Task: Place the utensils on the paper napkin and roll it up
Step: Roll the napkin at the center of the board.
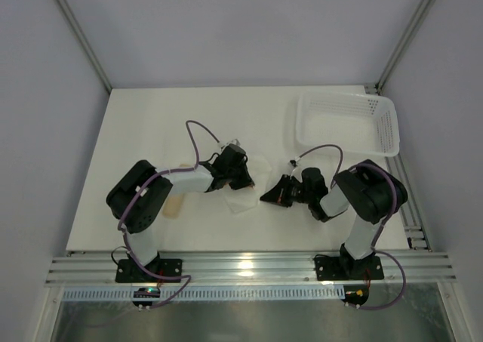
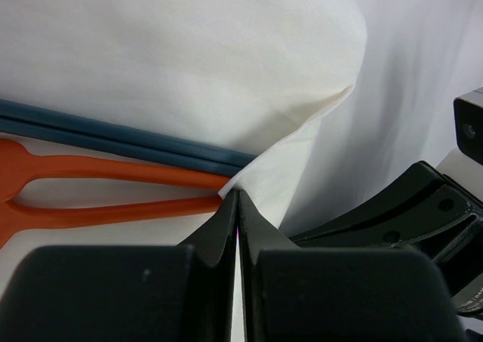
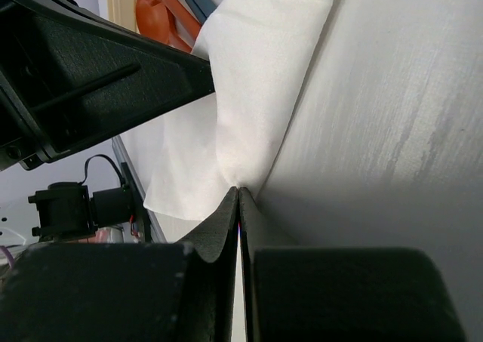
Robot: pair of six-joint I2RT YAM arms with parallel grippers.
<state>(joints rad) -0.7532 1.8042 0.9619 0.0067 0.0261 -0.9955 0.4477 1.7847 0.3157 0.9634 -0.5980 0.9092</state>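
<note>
Paper napkin (image 2: 189,55) lies mid-table between the two arms, folded over the utensils (image 2: 113,153). They are part covered, handles poking out on the left in the left wrist view.

Risks: thin paper is pinched at two spots, so pulling apart or unevenly would likely tear it. If the fold lifts too high, the utensils could slide out the open side, and the roll would come out loose or empty. A pinch this shallow could also just slip off the edge.

Look: napkin is white, soft and slightly creased, one rounded fold, bunched to a point at each pinch. Orange utensils are a fork and a spoon, and dark blue sticks (image 2: 113,134) lie just beside them, parallel.

Left gripper (image 2: 238,206) has its jaws pressed together, apparently nipping a napkin edge. Right gripper (image 3: 238,198) does the same a little way along the same edge.

White basket (image 1: 385,123) sits far right on the table (image 1: 151,123), well apart. Beige piece (image 1: 175,204) is near the left arm.
</note>
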